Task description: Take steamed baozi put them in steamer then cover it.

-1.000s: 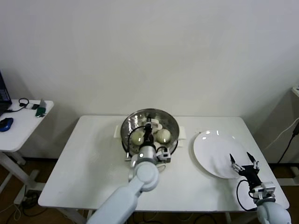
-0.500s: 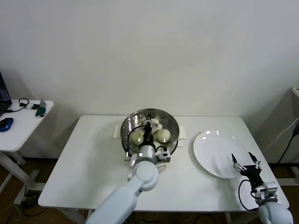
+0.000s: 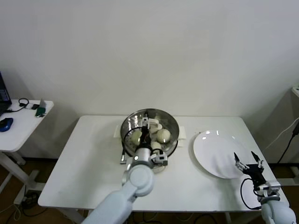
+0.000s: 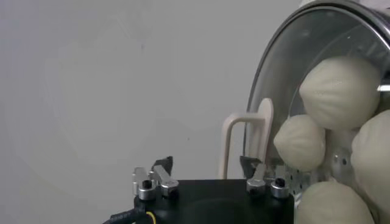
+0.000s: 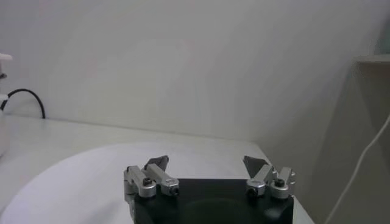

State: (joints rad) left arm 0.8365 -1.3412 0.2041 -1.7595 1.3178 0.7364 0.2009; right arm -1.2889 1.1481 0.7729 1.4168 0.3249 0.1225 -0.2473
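The steamer (image 3: 173,140) stands at the table's far middle on its white base. The cover (image 3: 164,122) lies on it, its white bar handle (image 3: 152,124) at centre. Several baozi (image 3: 163,135) show through the glass, and also in the left wrist view (image 4: 337,91). My left gripper (image 3: 145,136) is open and empty over the cover, beside its handle. In the left wrist view (image 4: 206,165) the handle (image 4: 234,143) stands beyond one fingertip, apart from it. My right gripper (image 3: 246,160) is open and empty over the near right edge of the white plate (image 3: 212,151).
The plate (image 5: 73,182) carries nothing. A side table (image 3: 21,122) with a mouse and small items stands at the far left. A black cable (image 5: 27,96) lies beyond the plate. A wall stands close behind the table.
My left gripper has drawn back from the cover's handle toward me, leaving the cover on the steamer. My right gripper has drifted slightly to the right.
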